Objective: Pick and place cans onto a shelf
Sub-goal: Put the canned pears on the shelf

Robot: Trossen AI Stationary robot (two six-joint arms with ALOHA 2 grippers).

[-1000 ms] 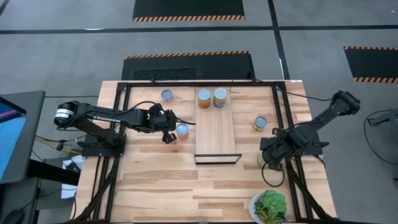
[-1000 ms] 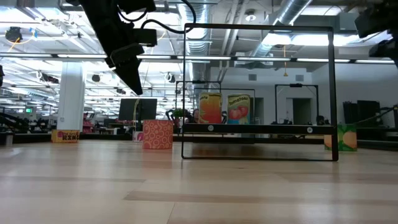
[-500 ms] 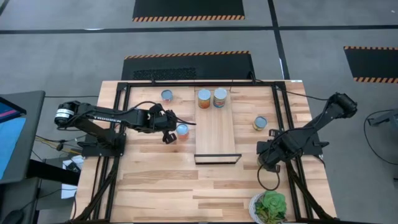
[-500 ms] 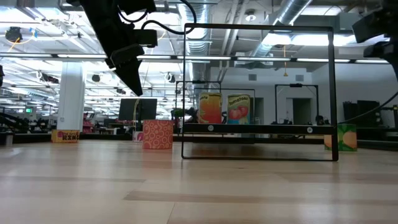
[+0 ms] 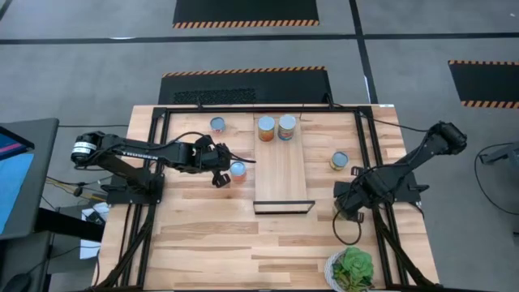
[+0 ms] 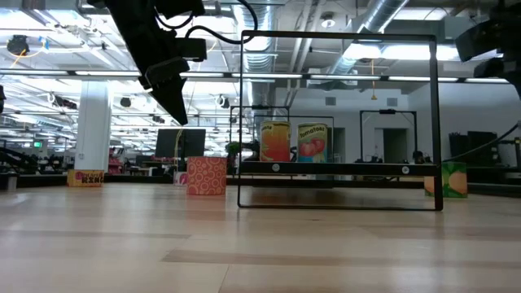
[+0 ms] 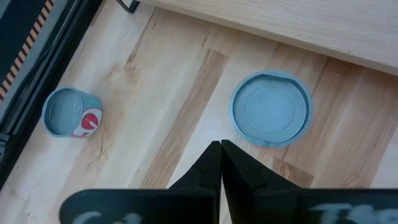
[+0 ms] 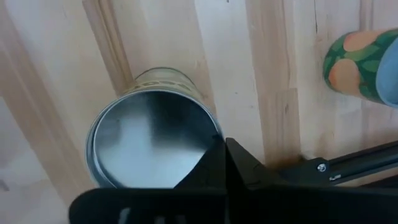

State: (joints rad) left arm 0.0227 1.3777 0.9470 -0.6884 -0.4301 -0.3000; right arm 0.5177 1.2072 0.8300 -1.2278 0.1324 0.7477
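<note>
The shelf (image 5: 281, 172) lies in the table's middle, and two cans (image 5: 267, 128) (image 5: 286, 126) stand on its far end. Loose cans (image 5: 238, 170) stand on the table at far left (image 5: 217, 124), left of the shelf and right of it (image 5: 339, 161). My left gripper (image 5: 217, 176) hangs shut beside the left can (image 7: 270, 109), clear of it. My right gripper (image 5: 345, 212) points down, shut, over the silver top of a can (image 8: 152, 146) near the table's right edge. That can is hidden in the high view. My right gripper's shut fingertips (image 8: 219, 155) point down from above over the can's top rim (image 8: 208, 127), at the side of the can. I cannot tell whether they touch it. The can stands upright on the table.
A leafy plant (image 5: 351, 269) sits at the near right corner. Black frame rails (image 5: 375, 162) run along the table's sides. A can with a green and orange label (image 8: 360, 68) stands near the right gripper. The shelf's black bracket (image 6: 338, 122) rises at its near end.
My right gripper has shifted a little toward the table's left edge and downward. It now covers the can by the right edge, which showed beside it a second ago.
</note>
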